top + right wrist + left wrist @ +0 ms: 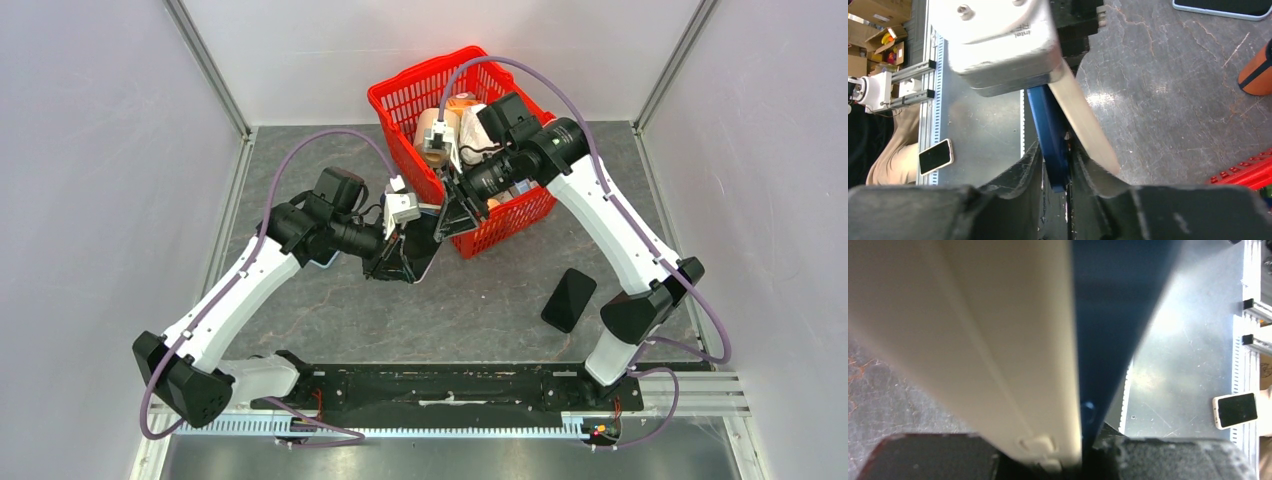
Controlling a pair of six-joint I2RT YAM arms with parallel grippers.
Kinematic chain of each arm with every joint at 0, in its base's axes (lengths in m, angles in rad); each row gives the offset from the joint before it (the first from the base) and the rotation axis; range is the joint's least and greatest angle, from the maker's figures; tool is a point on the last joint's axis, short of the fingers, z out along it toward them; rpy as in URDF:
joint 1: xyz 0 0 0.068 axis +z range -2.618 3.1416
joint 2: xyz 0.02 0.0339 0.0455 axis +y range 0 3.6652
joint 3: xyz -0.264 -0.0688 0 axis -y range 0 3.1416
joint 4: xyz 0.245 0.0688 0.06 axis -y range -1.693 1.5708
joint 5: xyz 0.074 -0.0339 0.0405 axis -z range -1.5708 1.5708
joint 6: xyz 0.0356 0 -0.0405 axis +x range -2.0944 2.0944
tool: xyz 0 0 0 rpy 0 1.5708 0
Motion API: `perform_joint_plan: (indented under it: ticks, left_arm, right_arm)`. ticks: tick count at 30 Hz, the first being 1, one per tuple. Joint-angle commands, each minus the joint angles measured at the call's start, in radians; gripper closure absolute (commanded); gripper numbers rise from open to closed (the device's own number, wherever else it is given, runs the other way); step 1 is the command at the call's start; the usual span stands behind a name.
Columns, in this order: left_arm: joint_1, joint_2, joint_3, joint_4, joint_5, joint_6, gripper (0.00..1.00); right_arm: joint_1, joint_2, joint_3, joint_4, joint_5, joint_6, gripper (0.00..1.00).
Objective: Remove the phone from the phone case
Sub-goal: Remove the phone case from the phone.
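The left hand (1068,462) clamps a cream slab (998,340) and blue slab (1108,315) edge-on, pressed together.

Top cam hangs high behind the near edge, looking down over the whole table (480,300). Both wrist cams sit super close, eyeing the same cased phone (1050,135) edge-on from opposite ends.

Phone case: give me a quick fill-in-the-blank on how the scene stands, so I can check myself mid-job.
1. The right gripper has its jaws either side of the ____ layer of the cased phone.
2. The left gripper holds the cased phone in front of the ____ basket.
3. A dark phone lies flat on the table near the ____ arm's base.
Missing words: blue; red; right.
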Motion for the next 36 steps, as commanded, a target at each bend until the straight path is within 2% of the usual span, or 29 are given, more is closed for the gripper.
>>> perform_joint_plan:
  ticks: [1, 3, 4, 14, 15, 17, 26, 33, 36]
  left_arm:
    - [-0.021, -0.013, 0.012, 0.282, 0.128, -0.054, 0.98]
    - [-0.014, -0.014, -0.005, 0.328, 0.125, -0.099, 0.98]
    - [-0.007, -0.016, -0.010, 0.343, 0.121, -0.117, 0.97]
    - [0.045, -0.073, -0.026, 0.331, 0.111, -0.157, 0.63]
    - [0.049, -0.081, -0.025, 0.322, 0.109, -0.153, 0.55]
    - [0.060, -0.096, -0.019, 0.302, 0.092, -0.149, 0.49]
    - [0.124, -0.142, 0.039, 0.260, 0.056, -0.177, 0.47]
    - [0.133, -0.109, 0.053, 0.396, 0.010, -0.397, 0.47]
    - [0.134, -0.085, 0.046, 0.436, -0.008, -0.448, 0.47]
  right_arm:
    - [0.050, 0.026, -0.018, 0.064, -0.051, -0.016, 0.79]
    - [0.060, 0.018, -0.023, 0.048, -0.041, -0.038, 0.98]
    - [0.060, 0.014, -0.027, 0.043, -0.030, -0.046, 1.00]
    - [0.059, -0.070, -0.110, 0.032, 0.113, -0.110, 1.00]
    - [0.058, -0.076, -0.118, 0.033, 0.122, -0.113, 1.00]
    - [0.059, -0.086, -0.136, 0.032, 0.133, -0.120, 1.00]
    - [0.063, -0.115, -0.171, 0.028, 0.150, -0.141, 1.00]
    - [0.083, -0.110, -0.153, 0.003, 0.155, -0.181, 1.00]
    - [0.089, -0.100, -0.135, -0.008, 0.158, -0.185, 1.00]
